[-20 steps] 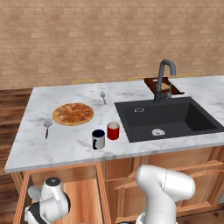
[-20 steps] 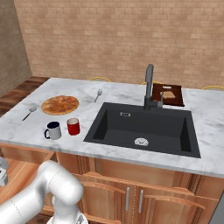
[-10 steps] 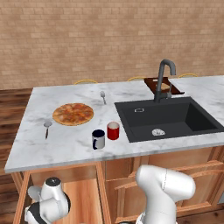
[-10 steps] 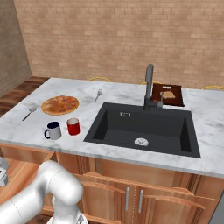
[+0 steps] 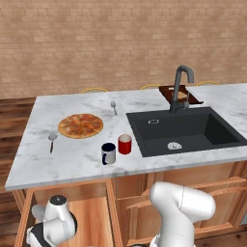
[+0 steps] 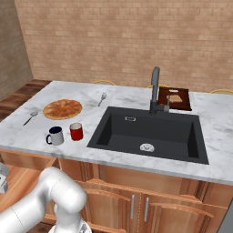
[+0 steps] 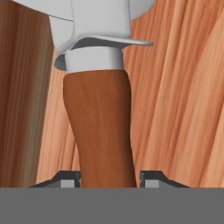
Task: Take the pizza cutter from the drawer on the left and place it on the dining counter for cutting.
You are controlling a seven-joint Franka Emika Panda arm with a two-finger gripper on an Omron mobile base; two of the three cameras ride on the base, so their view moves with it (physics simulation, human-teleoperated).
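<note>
The pizza cutter point(image 7: 98, 127) lies on the pale wood floor of the open drawer point(image 5: 91, 217). Its brown handle runs up to a grey collar and the metal wheel guard at the top of the hand view. My gripper point(image 7: 109, 179) has its two fingertips point(image 7: 70, 179) pressed close on either side of the handle's end, shut on it. In the left base view my hand point(image 5: 53, 224) reaches down into the drawer below the dining counter point(image 5: 77, 157). The drawer's inside point(image 6: 18, 182) also appears at the lower left of the right base view.
On the counter sit a pizza point(image 5: 80, 125), a small grey round-headed utensil point(image 5: 51, 141), a fork point(image 5: 114, 106), a white mug with a dark inside point(image 5: 109, 153) and a red cup point(image 5: 125, 144). The black sink point(image 5: 185, 132) with its faucet point(image 5: 181, 87) lies to the right, a wooden board point(image 5: 178, 94) behind it.
</note>
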